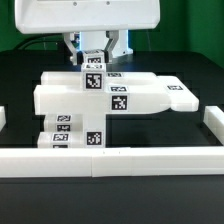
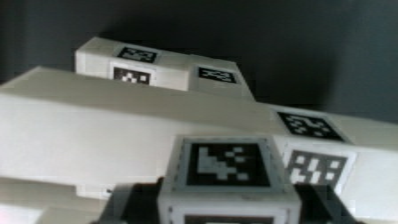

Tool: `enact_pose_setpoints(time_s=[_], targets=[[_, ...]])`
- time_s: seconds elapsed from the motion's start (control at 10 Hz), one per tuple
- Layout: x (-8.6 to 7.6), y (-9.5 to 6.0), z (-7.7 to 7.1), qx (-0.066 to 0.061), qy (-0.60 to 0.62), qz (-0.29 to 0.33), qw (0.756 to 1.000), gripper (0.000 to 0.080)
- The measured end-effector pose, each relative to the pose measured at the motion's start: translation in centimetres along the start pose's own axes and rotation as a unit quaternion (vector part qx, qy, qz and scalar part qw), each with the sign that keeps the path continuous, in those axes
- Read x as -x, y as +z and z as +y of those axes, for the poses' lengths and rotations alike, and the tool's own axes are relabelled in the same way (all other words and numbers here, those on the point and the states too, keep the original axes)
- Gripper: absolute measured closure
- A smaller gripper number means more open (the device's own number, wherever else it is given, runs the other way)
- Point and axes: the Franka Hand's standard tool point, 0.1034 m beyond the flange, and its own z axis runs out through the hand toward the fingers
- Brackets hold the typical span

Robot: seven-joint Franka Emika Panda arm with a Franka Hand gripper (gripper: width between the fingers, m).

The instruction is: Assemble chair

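Observation:
The chair's white tagged parts are joined together. Long white beams are held up above the middle of the table. A small tagged block (image 1: 93,78) stands at their far edge, under my gripper (image 1: 93,66). In the wrist view that block (image 2: 222,165) fills the space between my dark fingers (image 2: 135,198), which press against both its sides, so my gripper (image 2: 228,200) is shut on it. Beyond it are the beams (image 2: 107,110) and another tagged block (image 2: 151,62). Two more small tagged parts (image 1: 64,132) (image 1: 94,139) sit in front of the beams.
A long white border rail (image 1: 110,160) runs along the front, with its side pieces at the exterior view's left (image 1: 3,118) and right (image 1: 213,120). The table is black. The arm's white housing (image 1: 90,18) hangs over the far side.

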Motion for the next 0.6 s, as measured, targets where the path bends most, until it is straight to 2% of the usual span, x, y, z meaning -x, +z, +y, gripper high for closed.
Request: enact_pose_setpoints(time_s=[0.2,0.4,0.5,0.6], targets=[[0.02,0.03,0.02,0.0,0.08,0.0,0.997,0.0516],[0.0,0.03,0.06,0.001,0.183,0.002,0.983,0.0516],[-0.01,0.04,0.09,0.002,0.219,0.003,0.976,0.0515],[-0.08,0.05,-0.02,0.002,0.295,0.006,0.955,0.0515]])
